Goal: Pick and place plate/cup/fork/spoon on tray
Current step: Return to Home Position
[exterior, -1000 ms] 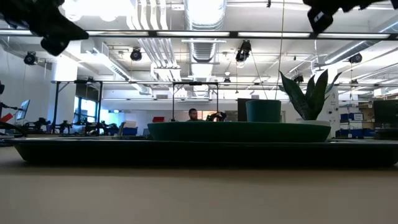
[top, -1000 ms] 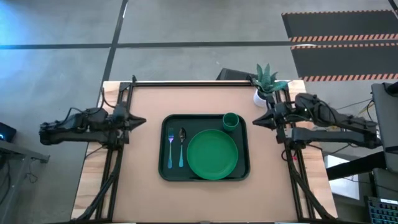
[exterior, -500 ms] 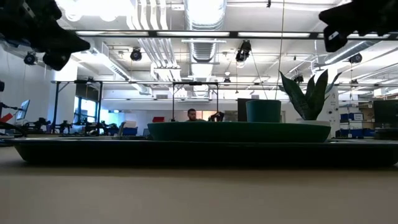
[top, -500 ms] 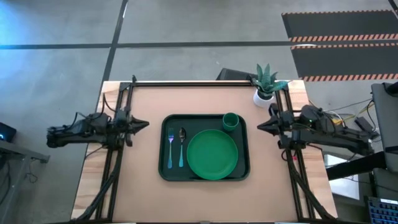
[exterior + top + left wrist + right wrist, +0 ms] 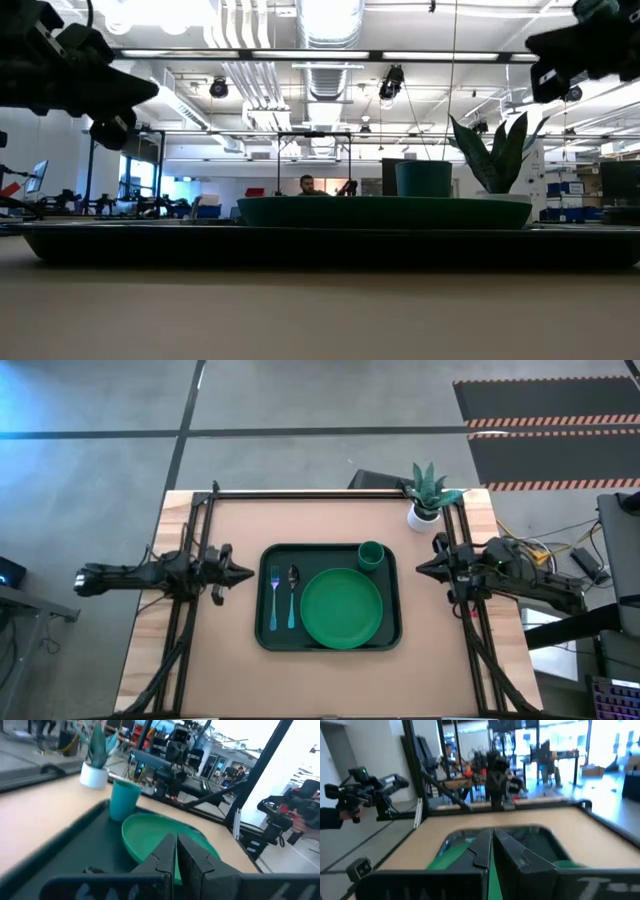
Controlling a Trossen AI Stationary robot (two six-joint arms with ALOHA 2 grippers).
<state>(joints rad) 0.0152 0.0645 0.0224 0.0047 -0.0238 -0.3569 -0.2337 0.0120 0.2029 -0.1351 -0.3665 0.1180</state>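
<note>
On the bench: tray (image 5: 385,635) sits mid-bench, long side across, with every piece of tableware inside its rim.
Plate: plate (image 5: 341,607) lies flat in the tray's right-hand half, near the front rim.
Cup: cup (image 5: 371,555) stands upright in the tray's far right corner, just beside the plate's edge; cannot tell whether they touch.
Fork: fork (image 5: 274,598) lies in the tray's left strip, tines toward the far side.
Spoon: spoon (image 5: 292,594) lies parallel to the fork, between it and the plate, bowl toward the far side.
Left pincer: left pincer (image 5: 238,572) hangs above the bench just off the tray's left rim, tips toward the tray; fingers pressed together, nothing between them.
Right pincer: right pincer (image 5: 424,568) hangs off the tray's right rim, near the bench's right rail, tips toward the tray; fingers pressed together, holding nothing.
Other: potted plant (image 5: 426,494) stands at the far right corner, well apart from the tray.
Step in hand (judgement): all four placements look done; both arms are clear of the load, so this reads as the closing stage.
Next move (judgement): no further grasp seems needed; arms need only park away from the tray, keeping high enough not to clip the cup or plant.
</note>
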